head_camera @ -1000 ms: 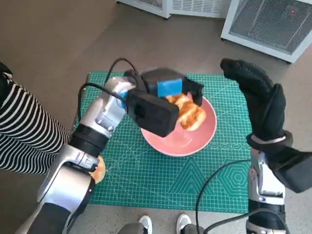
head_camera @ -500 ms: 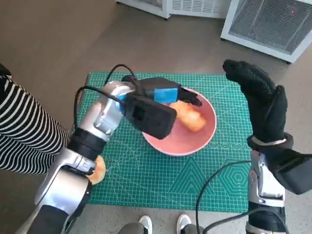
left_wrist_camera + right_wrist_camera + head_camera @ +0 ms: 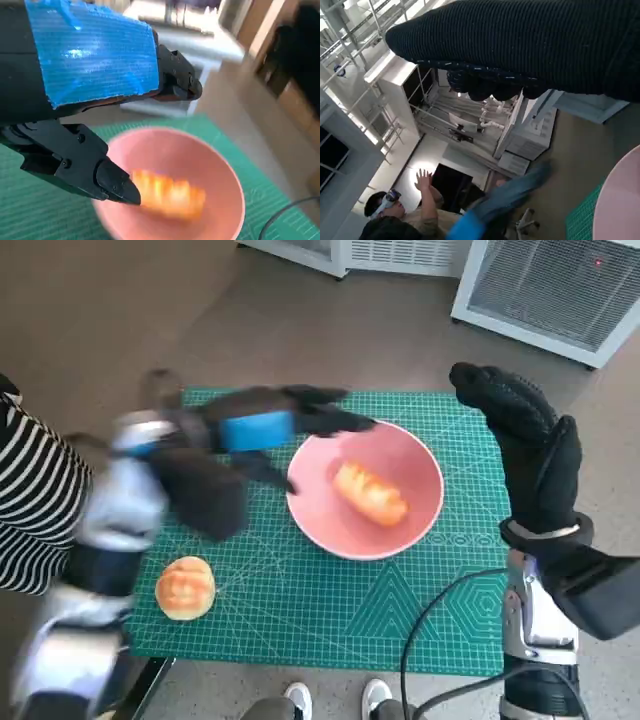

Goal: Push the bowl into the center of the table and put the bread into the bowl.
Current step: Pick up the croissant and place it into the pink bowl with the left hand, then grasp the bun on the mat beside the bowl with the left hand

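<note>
1. Judging the step: one bread (image 3: 371, 493) lies in the bowl (image 3: 410, 525), so the job looks nearly done; the bowl sits about mid-mat, slightly toward the far edge.
2. Left hand (image 3: 262, 428) hangs over the mat beside the bowl's rim, fingers (image 3: 335, 420) spread, holding nothing; it is motion-blurred in the head view.
3. Left wrist view agrees: black fingers (image 3: 107, 180) apart above the bowl, nothing between them, bread below and clear of them.
4. Right hand (image 3: 520, 440) is raised beside the bowl's right side, glove flat and upright, fingers extended, nothing held, not touching the bowl.
5. Doing it well: lift the left hand up and away without clipping the rim; a knock could slide the bowl off centre. Keep the right hand clear unless a nudge is needed.
6. A second round bun (image 3: 185, 587) sits on the mat's near-left corner, well apart from the bowl; cannot tell if the task wants it in too.
7. Bowl: pink, smooth, shallow, round, probably light and slides easily.
8. Bread: oblong, golden-orange, glossy crust, likely soft.
9. Mat (image 3: 330, 610): green, gridded cutting mat covering the worktop, flat, matte.
</note>
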